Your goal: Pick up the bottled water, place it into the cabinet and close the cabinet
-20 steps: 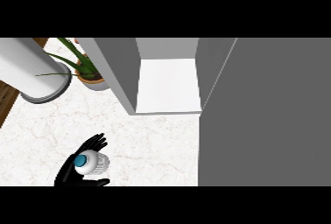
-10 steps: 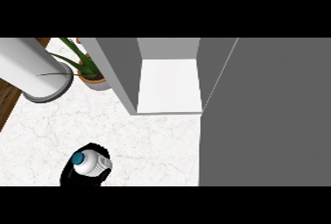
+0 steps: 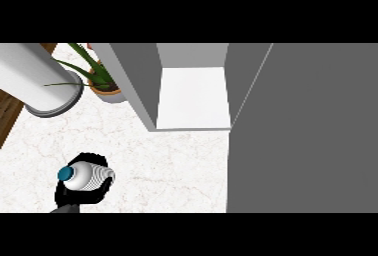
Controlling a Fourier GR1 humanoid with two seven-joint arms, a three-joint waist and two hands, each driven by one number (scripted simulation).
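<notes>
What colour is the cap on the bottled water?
Teal blue, on the white ribbed bottled water held by the left hand; head view.

Single view only: head camera, set high, facing steeply down onto desk (image 3: pixel 170 160). Marble top fills lower left and middle. Open cabinet (image 3: pixel 193 95) seen from above at top centre, its door (image 3: pixel 303 130) filling right side. Plant (image 3: pixel 100 82) and white cylinder (image 3: pixel 37 80) at upper left. Left hand (image 3: pixel 80 192) enters from lower edge, close to camera, at lower left. No second view to share scene.
</notes>
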